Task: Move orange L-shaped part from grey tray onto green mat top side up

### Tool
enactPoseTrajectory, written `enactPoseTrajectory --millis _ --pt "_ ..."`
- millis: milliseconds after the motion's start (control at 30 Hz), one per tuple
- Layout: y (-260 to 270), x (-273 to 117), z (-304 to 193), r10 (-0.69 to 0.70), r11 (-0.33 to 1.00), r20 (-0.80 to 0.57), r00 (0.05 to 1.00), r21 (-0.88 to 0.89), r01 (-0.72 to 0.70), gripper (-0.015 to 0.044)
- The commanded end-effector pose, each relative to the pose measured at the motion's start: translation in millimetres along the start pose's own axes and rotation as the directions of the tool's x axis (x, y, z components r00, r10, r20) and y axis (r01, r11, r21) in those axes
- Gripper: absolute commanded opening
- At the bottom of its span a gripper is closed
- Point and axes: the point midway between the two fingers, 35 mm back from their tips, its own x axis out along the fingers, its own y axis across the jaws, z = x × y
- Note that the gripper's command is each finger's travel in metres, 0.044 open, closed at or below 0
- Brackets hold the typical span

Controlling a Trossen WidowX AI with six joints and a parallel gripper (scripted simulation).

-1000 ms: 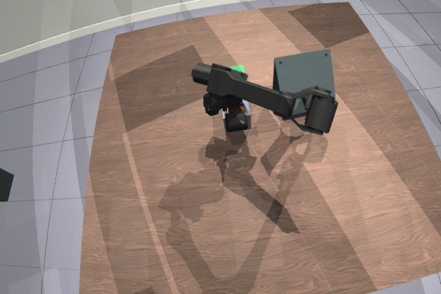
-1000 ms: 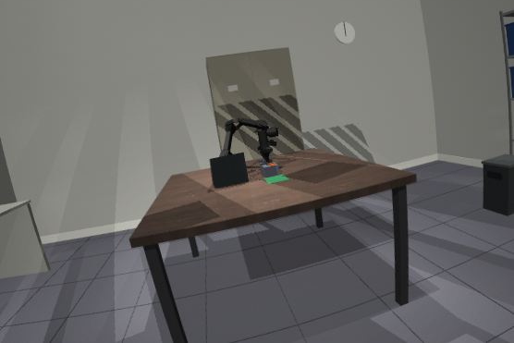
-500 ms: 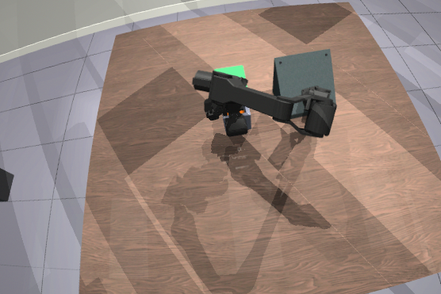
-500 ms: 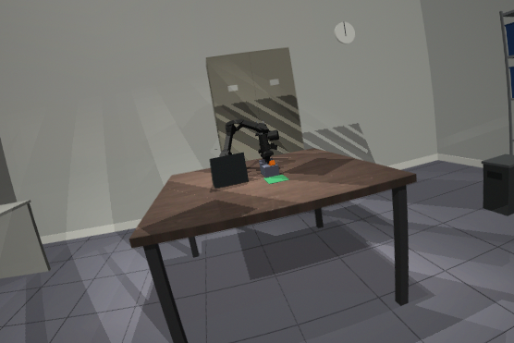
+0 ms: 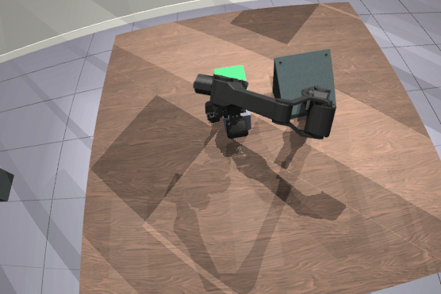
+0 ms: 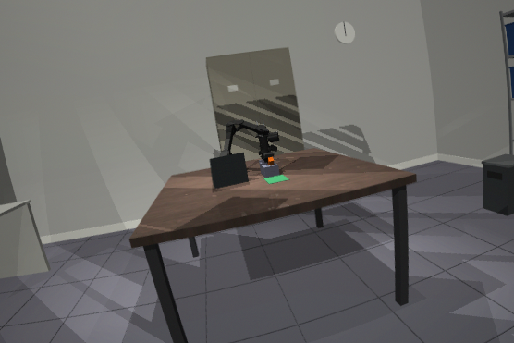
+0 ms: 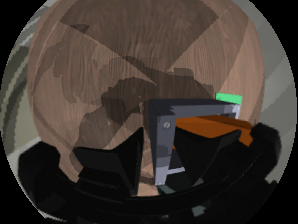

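The orange part (image 6: 271, 160) (image 7: 210, 130) is tipped in the grey tray (image 5: 248, 121) (image 6: 270, 172) (image 7: 164, 150). Its end towards the green mat (image 5: 231, 71) (image 6: 276, 179) (image 7: 228, 98) stands up above the tray's rim. Its other end is low in the pocket, mostly hidden behind a finger. My gripper (image 6: 266, 161) (image 7: 156, 128) is partly open with the tray's wall between its fingers. In the wrist view the right finger is over the pocket at the low end, and the left finger is outside the tray wall. The arm hides the part and fingertips in the top view.
A dark slanted panel (image 5: 304, 78) (image 6: 229, 170) stands on the wooden table (image 5: 178, 240) (image 6: 194, 206) beside the tray, near the arm's base. The mat lies close against the tray's far side from the low end of the part.
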Motion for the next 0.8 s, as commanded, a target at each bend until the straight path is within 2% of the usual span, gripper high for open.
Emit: enactPoseTrajectory --millis 0,767 --pt "-2.0 1.7 -2.5 -0.006 1.000 -0.008 1.000 0.011 0.006 0.0180" --pt "9.7 -13.9 -1.7 -0.007 1.000 -0.008 1.000 0.011 0.007 0.0180"
